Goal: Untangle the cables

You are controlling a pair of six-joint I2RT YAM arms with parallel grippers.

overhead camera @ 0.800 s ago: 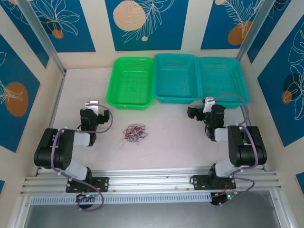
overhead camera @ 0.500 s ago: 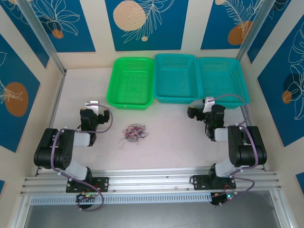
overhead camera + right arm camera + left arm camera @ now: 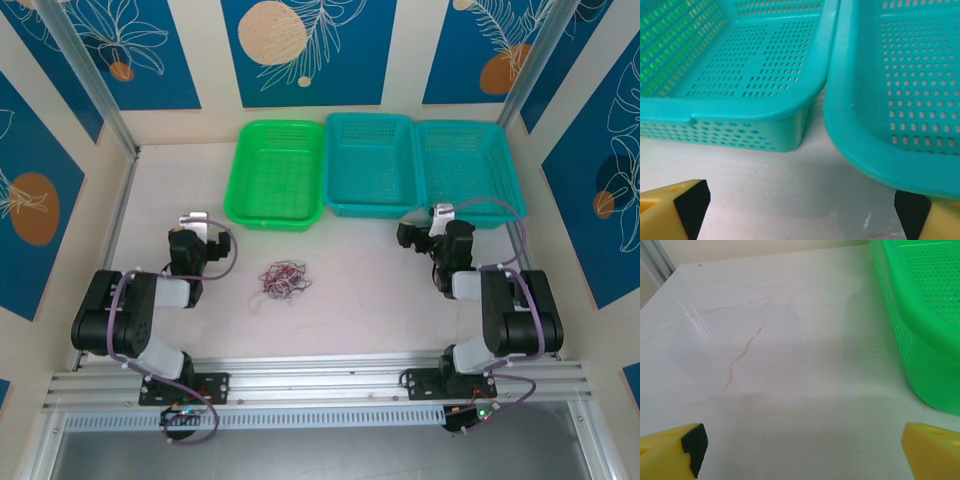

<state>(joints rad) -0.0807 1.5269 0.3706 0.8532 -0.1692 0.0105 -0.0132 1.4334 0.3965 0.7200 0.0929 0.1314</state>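
Seen from above, the cables [image 3: 285,280] lie in one small tangle on the table [image 3: 350,310], at 6 o'clock from the green basket [image 3: 274,217]. My left gripper [image 3: 195,222] sits at their 10 o'clock and my right gripper [image 3: 408,236] at their 2 o'clock, both well apart from them. In the left wrist view, my left gripper [image 3: 802,452] is spread wide and grips nothing, with the green basket [image 3: 920,355] at 2 o'clock. In the right wrist view, my right gripper [image 3: 800,210] is spread wide, holding nothing, with two teal baskets [image 3: 765,107] side by side at 12 o'clock.
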